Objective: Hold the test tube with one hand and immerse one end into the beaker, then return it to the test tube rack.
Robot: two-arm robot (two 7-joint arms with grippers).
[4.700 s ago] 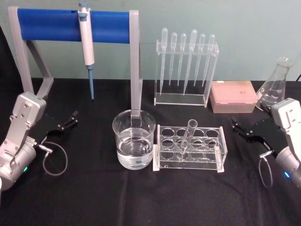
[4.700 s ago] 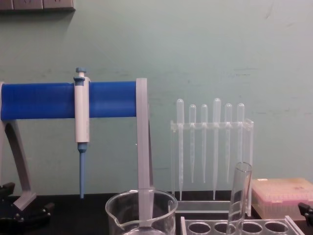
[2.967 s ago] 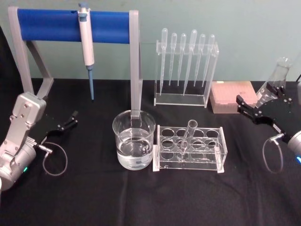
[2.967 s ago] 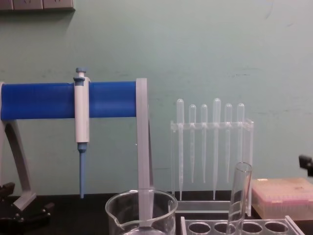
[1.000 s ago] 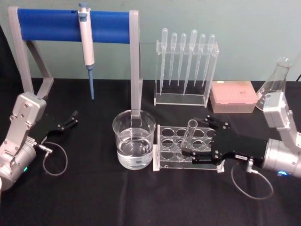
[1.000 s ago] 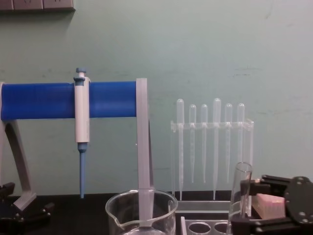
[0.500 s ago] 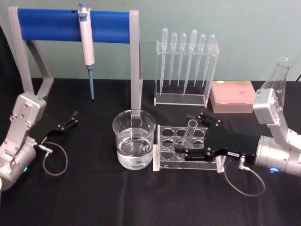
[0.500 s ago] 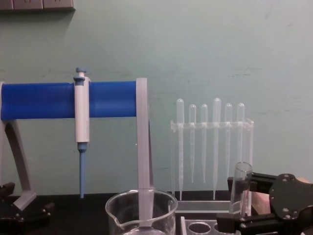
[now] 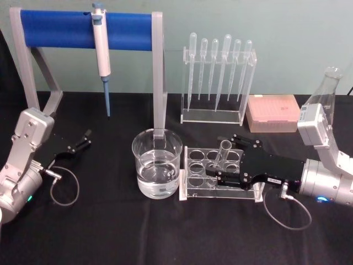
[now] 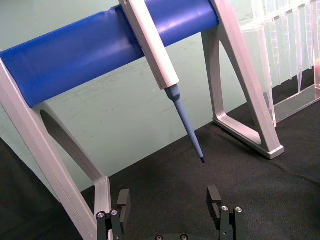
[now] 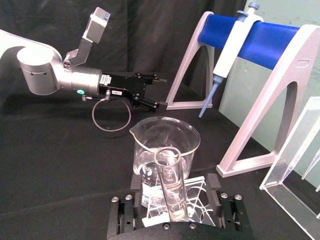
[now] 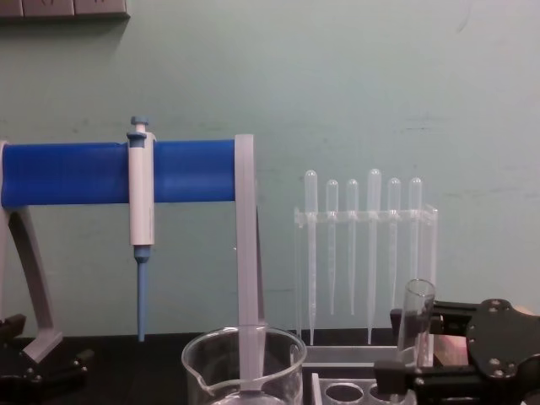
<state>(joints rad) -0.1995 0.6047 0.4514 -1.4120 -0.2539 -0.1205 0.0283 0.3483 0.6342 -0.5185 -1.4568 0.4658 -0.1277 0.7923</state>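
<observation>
Head view: the right claw reaches over the rack, its jaws spread on either side of the test tube, which leans in a rack hole beside the beaker. The left claw rests on the table, far left.

Left wrist view: its jaws are spread.

Right wrist view: the tube stands between the right jaws, with gaps on both sides.

Chest view: the tube's rim rises just above the jaws.
</observation>
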